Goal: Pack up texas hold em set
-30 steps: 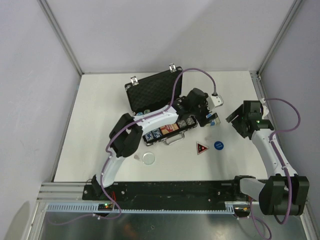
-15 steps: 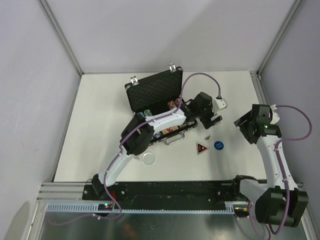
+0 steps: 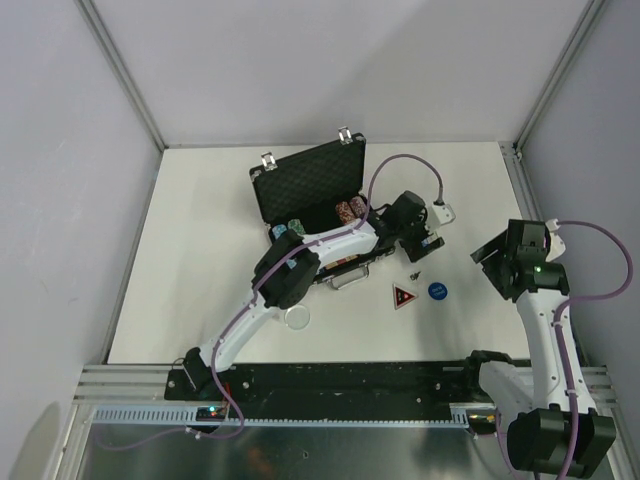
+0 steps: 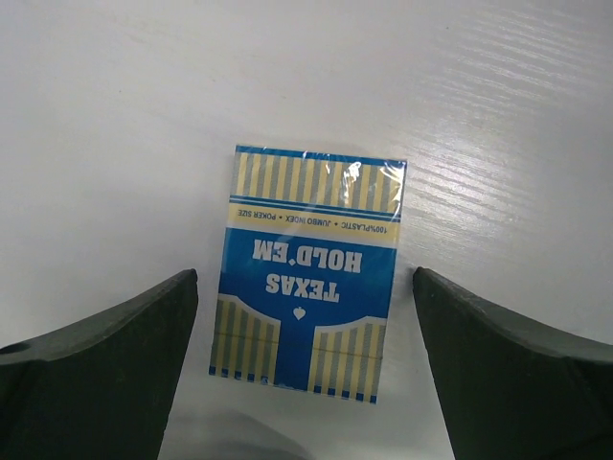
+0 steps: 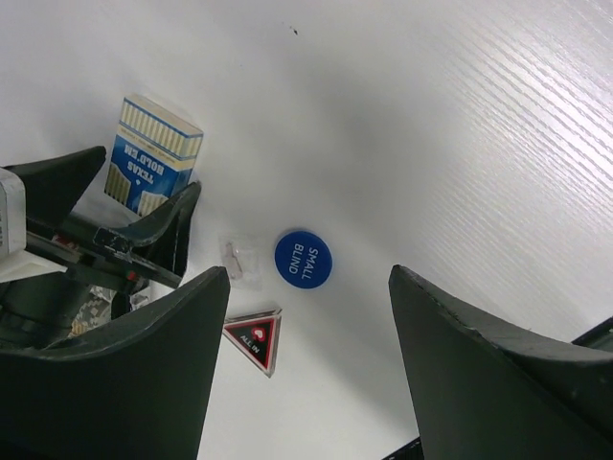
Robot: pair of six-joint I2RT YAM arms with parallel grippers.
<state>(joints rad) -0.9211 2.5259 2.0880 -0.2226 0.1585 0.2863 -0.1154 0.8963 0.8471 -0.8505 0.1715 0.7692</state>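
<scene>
Hovering low over the white bench (image 4: 115, 105), the left claw (image 4: 305, 287) is standing released, its two dark fingers (image 4: 105, 374) spread wide. A blue card deck (image 4: 308, 240) is lying flat between them, with bare bench showing on both sides, so neither finger is touching it. The box is reading "TEXAS HOLD'EM", upside down in the wrist view.

From above, the left arm (image 3: 300, 260) is stretching across the black briefcase (image 3: 305, 185), which is sitting open at the middle of the bench with its foam-lined lid tipped up toward the back. The arm is hiding most of the tray; only a few stacks of chips (image 3: 347, 211) are showing beside it. The deck is resting just off the case's right end, outside it.

The right claw (image 3: 485, 257) is also hanging released and holding nothing, well to the right of the case. Below it on the bench a blue button (image 5: 303, 257) marked "SMALL BLIND" is lying near a red triangle (image 5: 254, 337) marked "ALL IN". A small clear packet (image 5: 239, 259) is sitting just beside the button; its contents are too small to make out. A pale round button (image 3: 297, 317) is lying in front of the case, close to the left arm.
</scene>
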